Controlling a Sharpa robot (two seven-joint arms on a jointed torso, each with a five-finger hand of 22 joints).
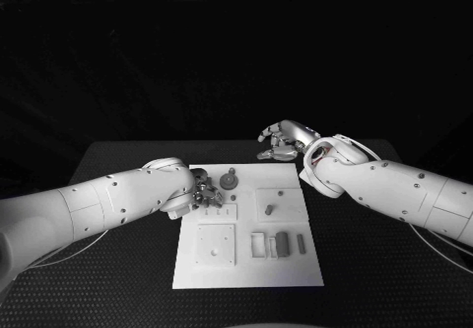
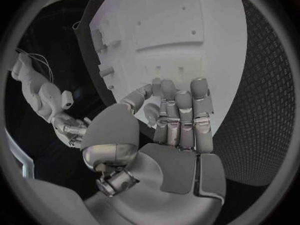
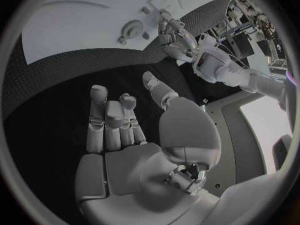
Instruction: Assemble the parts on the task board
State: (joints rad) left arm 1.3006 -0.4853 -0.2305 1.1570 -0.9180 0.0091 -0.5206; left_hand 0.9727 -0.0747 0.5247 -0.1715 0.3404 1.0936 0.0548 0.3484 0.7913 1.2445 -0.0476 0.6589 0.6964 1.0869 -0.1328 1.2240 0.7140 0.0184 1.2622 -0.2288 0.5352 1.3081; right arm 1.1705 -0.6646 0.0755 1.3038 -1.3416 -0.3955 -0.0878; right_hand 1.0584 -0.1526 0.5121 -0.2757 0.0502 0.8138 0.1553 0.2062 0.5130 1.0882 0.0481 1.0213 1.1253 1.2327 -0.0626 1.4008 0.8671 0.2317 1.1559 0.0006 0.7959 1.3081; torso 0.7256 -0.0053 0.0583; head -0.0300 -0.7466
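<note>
Left silver many-fingered hand empty, fingers apart, over white rectangular task board's left edge | right silver hand open, empty, beyond board's upper-right corner.

One task board, two hands

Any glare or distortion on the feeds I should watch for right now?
Head view: the task board is bright against the dark table, small parts low-contrast. Left wrist view: fisheye bends the board's edges; the left hand hides part of it. Right wrist view: the right hand is evenly lit.
</note>
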